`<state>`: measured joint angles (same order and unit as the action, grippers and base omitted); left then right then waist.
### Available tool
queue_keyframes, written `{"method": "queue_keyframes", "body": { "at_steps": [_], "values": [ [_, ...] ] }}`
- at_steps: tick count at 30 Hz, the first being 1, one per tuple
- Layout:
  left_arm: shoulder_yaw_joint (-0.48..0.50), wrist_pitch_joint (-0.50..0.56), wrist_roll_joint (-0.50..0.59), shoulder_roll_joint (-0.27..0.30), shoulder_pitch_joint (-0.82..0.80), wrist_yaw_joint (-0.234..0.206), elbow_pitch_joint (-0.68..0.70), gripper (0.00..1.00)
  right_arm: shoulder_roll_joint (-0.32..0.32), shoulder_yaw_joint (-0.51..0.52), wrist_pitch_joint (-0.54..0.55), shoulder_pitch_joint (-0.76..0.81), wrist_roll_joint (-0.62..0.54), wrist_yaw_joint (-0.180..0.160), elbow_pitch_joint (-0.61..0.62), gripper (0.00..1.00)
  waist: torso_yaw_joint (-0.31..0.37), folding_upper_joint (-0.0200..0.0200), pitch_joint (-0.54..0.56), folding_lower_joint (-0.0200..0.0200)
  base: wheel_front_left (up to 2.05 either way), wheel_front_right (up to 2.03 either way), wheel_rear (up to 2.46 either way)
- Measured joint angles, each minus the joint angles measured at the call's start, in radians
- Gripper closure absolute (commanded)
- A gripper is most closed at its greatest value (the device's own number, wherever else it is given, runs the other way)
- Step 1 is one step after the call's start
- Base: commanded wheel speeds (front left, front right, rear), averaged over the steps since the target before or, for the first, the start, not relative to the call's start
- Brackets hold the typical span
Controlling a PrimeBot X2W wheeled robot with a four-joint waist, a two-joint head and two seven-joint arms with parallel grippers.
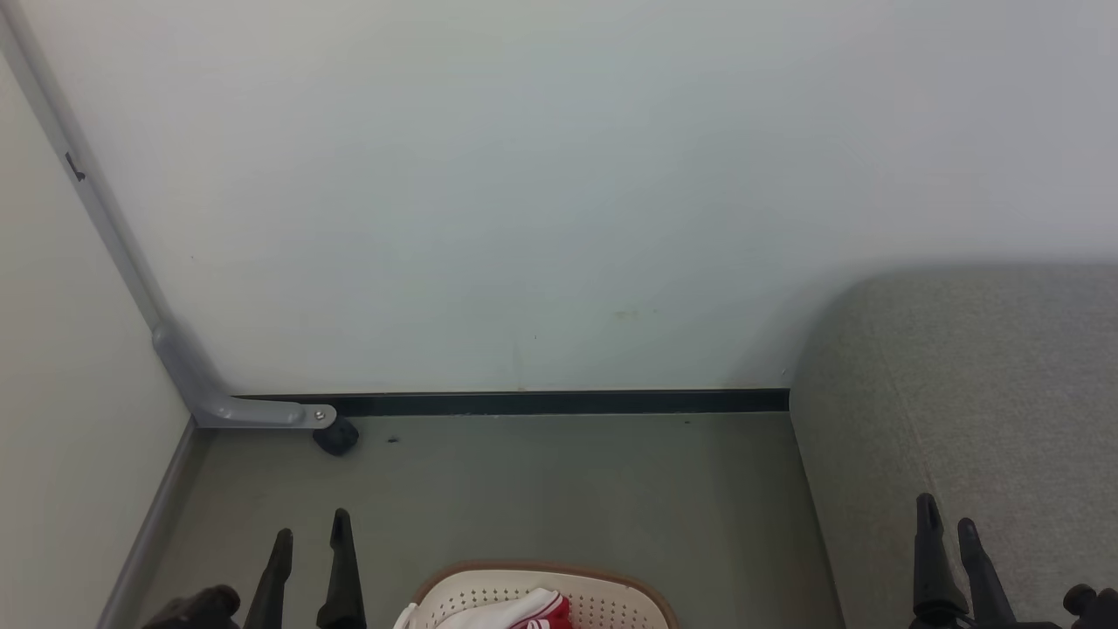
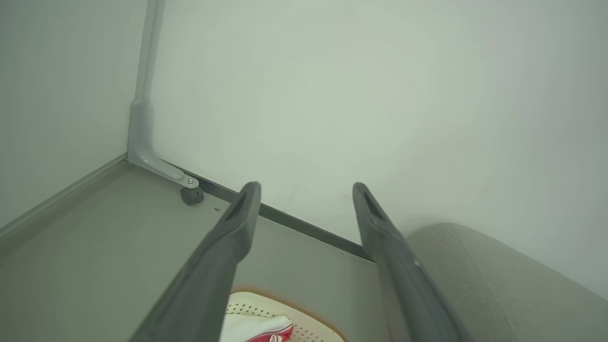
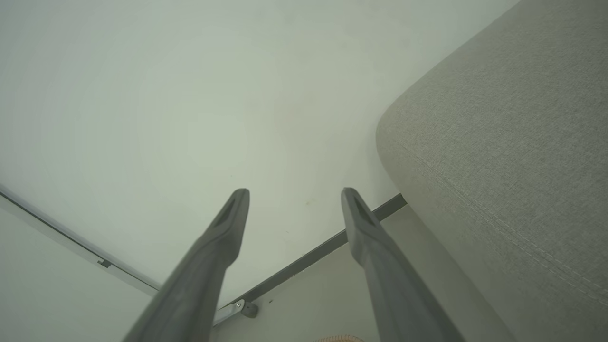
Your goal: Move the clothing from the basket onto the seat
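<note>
While both of my grippers hang empty with their fingers spread wide, my left gripper (image 1: 312, 524) sits at the lower left of the head view, over the bare floor (image 1: 568, 489). Just to its right, at the bottom edge of that view, stands the basket (image 1: 541, 570), brown rim curving round cream perforated walls. The clothing (image 1: 524, 609) lies bunched inside it, white fabric on top with red striped cloth beside it. Neither of my grippers touches it. Through my left wrist camera, the basket and the clothing show low down between my two left fingers.

My right gripper (image 1: 947, 514) is at the lower right, its fingers in front of the seat (image 1: 961, 393). The grey cushion is right of the basket, a strip of floor between them, and its rounded corner reaches back to the pale wall (image 1: 559, 175). Farther out, a dark baseboard (image 1: 559, 402) runs along the wall's foot. A grey metal bracket (image 1: 253, 409) with a small dark foot (image 1: 336, 437) occupies the left corner.
</note>
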<state>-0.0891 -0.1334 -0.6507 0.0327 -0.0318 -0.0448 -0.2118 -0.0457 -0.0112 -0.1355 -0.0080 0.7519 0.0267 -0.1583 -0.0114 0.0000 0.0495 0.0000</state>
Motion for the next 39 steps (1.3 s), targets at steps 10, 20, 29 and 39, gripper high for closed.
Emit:
{"method": "queue_keyframes", "body": {
  "at_steps": [10,20,29,39],
  "values": [
    [-0.053,-0.038,0.185,0.002,0.0,-0.027,0.003,0.0,-0.007,-0.035,-0.035,0.0,-0.17,-0.002,0.011,0.0,0.002,0.0,0.01,0.0,0.0,0.0,0.0],
    [-0.101,-0.075,0.336,0.006,0.0,-0.052,-0.001,0.0,-0.021,-0.08,-0.071,0.002,-0.339,-0.002,0.001,0.0,0.003,0.0,0.021,0.0,0.0,0.0,0.0],
    [-0.165,-0.109,0.47,0.01,0.0,-0.071,-0.036,0.0,-0.026,-0.124,-0.105,0.021,-0.474,-0.002,-0.039,0.0,0.004,0.0,0.026,0.0,0.0,0.0,0.0],
    [-0.212,-0.116,0.484,0.012,0.001,-0.079,-0.11,0.0,-0.026,-0.136,-0.114,0.021,-0.507,-0.002,-0.114,0.0,0.006,0.0,0.023,0.0,0.0,0.0,0.0]
  ]
}}
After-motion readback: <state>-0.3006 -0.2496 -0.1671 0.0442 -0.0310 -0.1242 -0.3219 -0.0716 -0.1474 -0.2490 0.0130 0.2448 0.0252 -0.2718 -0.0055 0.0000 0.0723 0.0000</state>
